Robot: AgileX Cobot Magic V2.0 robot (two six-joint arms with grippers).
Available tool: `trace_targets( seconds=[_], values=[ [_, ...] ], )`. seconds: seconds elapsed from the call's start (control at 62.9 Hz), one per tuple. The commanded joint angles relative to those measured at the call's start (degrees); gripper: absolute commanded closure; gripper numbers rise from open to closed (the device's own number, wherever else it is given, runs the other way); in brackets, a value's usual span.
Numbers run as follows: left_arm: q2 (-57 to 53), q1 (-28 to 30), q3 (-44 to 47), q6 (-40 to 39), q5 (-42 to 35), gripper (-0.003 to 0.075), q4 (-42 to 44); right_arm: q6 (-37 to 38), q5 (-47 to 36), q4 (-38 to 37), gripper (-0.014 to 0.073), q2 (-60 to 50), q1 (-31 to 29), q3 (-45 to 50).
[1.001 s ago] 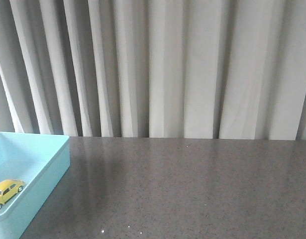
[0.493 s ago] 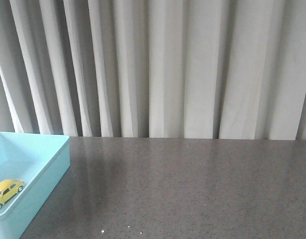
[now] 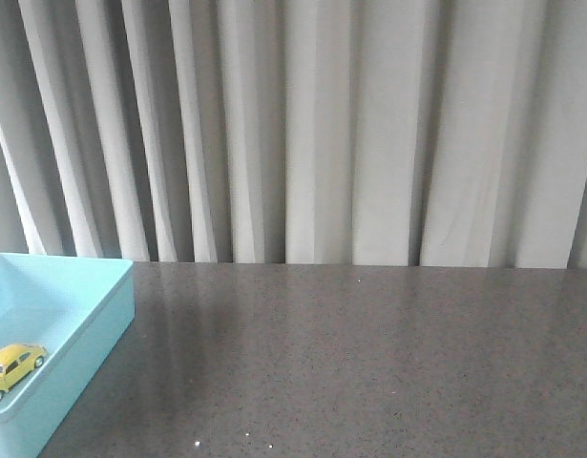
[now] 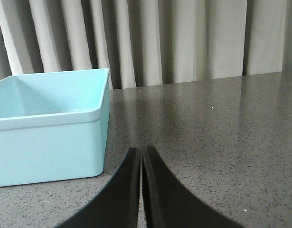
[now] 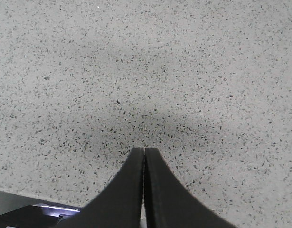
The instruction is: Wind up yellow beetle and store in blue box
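The yellow beetle (image 3: 13,365) lies inside the blue box (image 3: 93,329) at the front view's lower left, close to the box's near wall. The box also shows in the left wrist view (image 4: 51,137), standing on the table; the car is hidden there behind its wall. My left gripper (image 4: 141,153) is shut and empty, low over the table just beside the box's corner. My right gripper (image 5: 144,152) is shut and empty above bare speckled tabletop. Neither gripper shows in the front view.
The grey speckled table (image 3: 369,363) stretches to the right of the box. Pale pleated curtains (image 3: 322,124) hang along its far edge. A dark edge with a lit strip (image 5: 51,209) shows in the right wrist view's corner.
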Motion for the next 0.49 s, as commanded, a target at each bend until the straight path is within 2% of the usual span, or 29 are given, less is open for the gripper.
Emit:
trace_targets(
  seconds=[0.0, 0.127, 0.191, 0.397, 0.477],
  values=[
    [-0.9, -0.3, -0.5, 0.0, -4.3, 0.0725, -0.3, 0.0, -2.7, -0.3, 0.0601, -0.2, 0.1, -1.3],
    [-0.9, -0.3, -0.5, 0.0, -4.3, 0.0725, -0.3, -0.2, -4.2, -3.1, 0.0601, -2.8, -0.2, -1.2],
    [-0.9, -0.3, -0.5, 0.0, -4.3, 0.0725, -0.3, -0.2, -8.6, -3.5, 0.0601, -5.5, -1.1, 0.0],
    [-0.9, -0.3, -0.5, 0.0, -4.3, 0.0725, -0.3, 0.1, -33.8, -1.8, 0.0601, -19.6, -4.7, 11.8],
    [-0.9, -0.3, -0.5, 0.0, -4.3, 0.0725, -0.3, 0.1, -40.8, -0.4, 0.0601, -25.5, -5.9, 18.4]
  ],
)
